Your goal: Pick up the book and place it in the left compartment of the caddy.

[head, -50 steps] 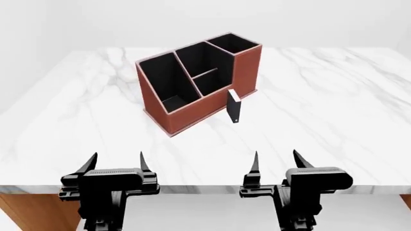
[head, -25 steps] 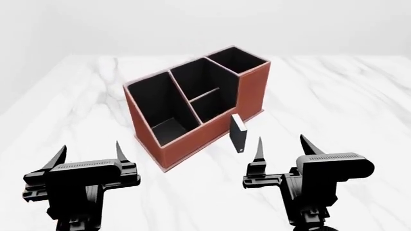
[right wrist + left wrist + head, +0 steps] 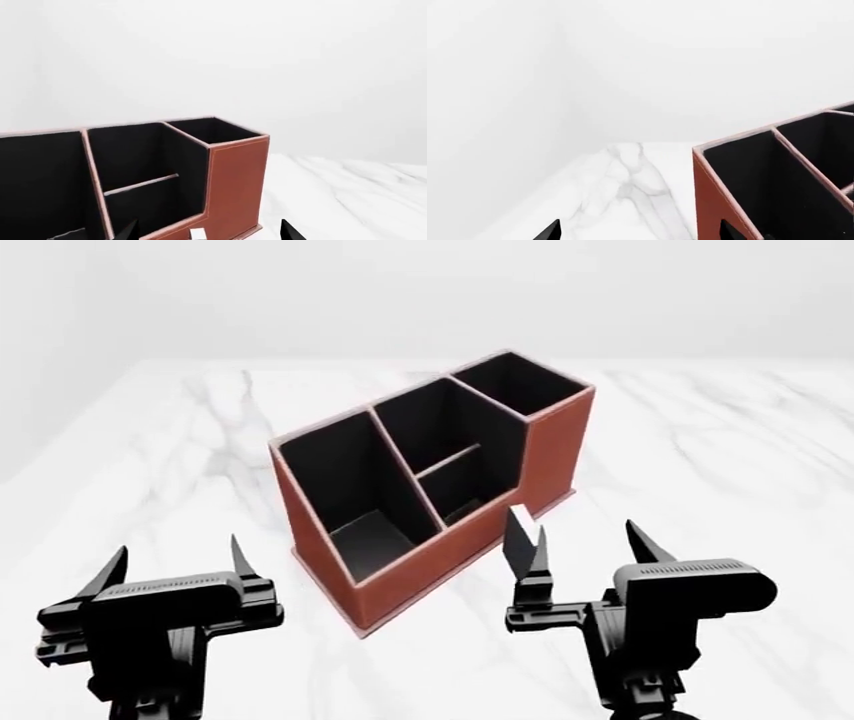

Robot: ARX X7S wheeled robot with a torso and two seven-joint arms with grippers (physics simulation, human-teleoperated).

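The reddish-brown caddy point(image 3: 547, 455) stands on the white marble table point(image 3: 694, 470). Its left compartment point(image 3: 350, 502), the long black-lined bay, is nearest my left arm. The small black book point(image 3: 521, 534) stands upright beside the caddy's front wall, just beyond my right gripper point(image 3: 583, 548), which is open and empty. My left gripper point(image 3: 174, 560) is open and empty, to the left of the caddy's near corner. In the right wrist view the caddy point(image 3: 237, 185) fills the middle and the book's white top corner point(image 3: 197, 233) shows between the open fingers. The left wrist view shows the caddy's corner point(image 3: 710, 195).
The marble table stretches wide around the caddy, with bare surface to the left point(image 3: 147, 460) and right of it. A plain white wall lies behind. Nothing else stands on the table.
The view has closed in on the caddy and book. Both grippers are now nearer to them, and the right gripper's left fingertip now overlaps the book.
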